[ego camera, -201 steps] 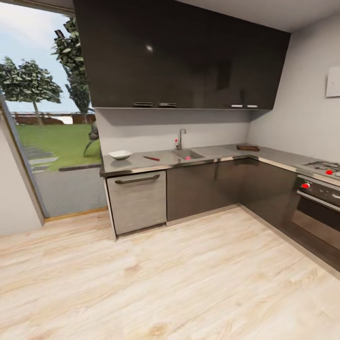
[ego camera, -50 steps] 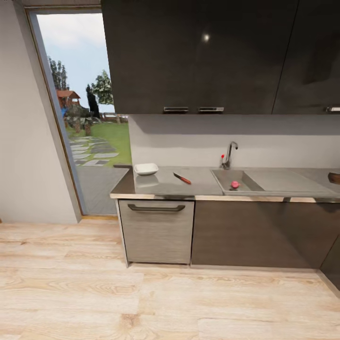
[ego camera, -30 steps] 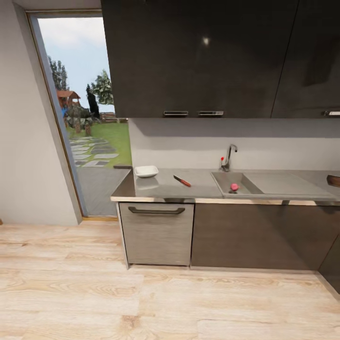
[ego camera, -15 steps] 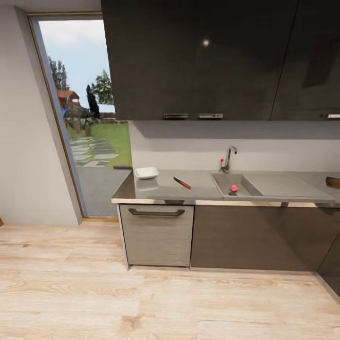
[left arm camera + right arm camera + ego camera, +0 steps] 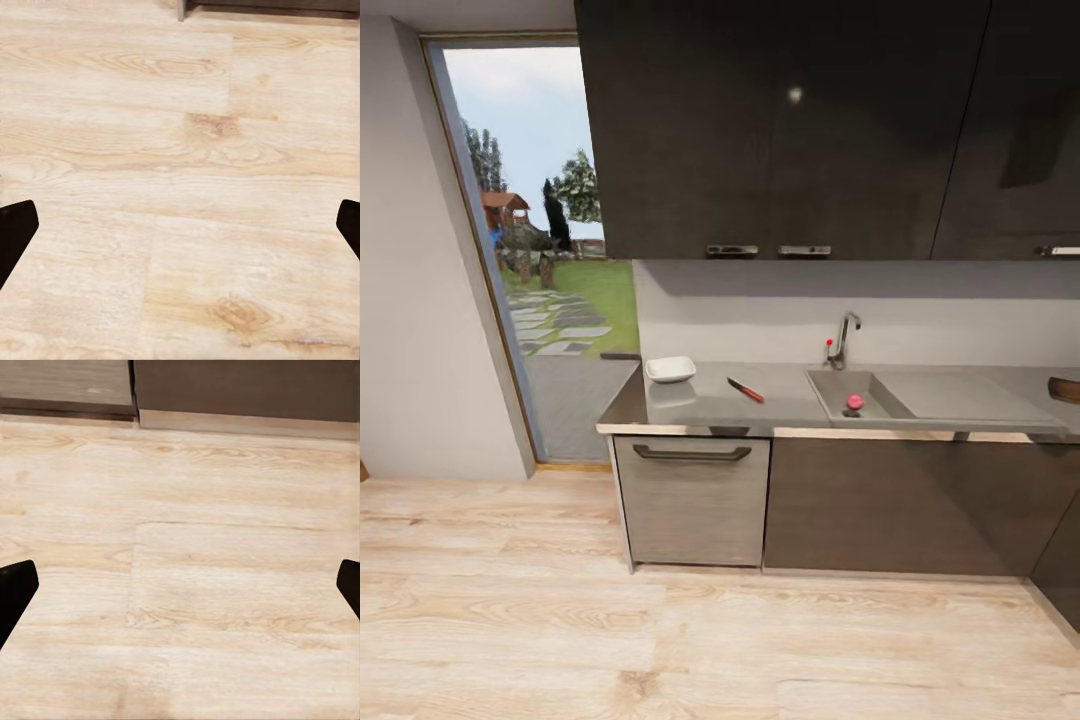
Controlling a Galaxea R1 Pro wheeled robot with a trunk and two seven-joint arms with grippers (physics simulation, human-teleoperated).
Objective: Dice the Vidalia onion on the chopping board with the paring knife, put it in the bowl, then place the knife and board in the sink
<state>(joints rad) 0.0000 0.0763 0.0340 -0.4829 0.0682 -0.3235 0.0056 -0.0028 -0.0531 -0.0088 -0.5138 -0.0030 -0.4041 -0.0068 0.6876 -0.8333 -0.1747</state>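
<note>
Grey glossy countertop (image 5: 710,408) across room, above dark cabinet fronts (image 5: 900,505). Pinkish-red Vidalia onion (image 5: 854,402) sits in sink (image 5: 880,405) by drain, below chrome tap (image 5: 844,340). Paring knife (image 5: 746,390) lies on worktop between sink and white bowl (image 5: 670,369). Chopping board (image 5: 1064,389) at far right edge, partly cut off. Left gripper (image 5: 180,229) fingers spread wide, nothing between, pale wood floor (image 5: 187,150) beyond fingertips. Right gripper (image 5: 180,589) likewise released, plinth (image 5: 247,421) far past fingertips.
</note>
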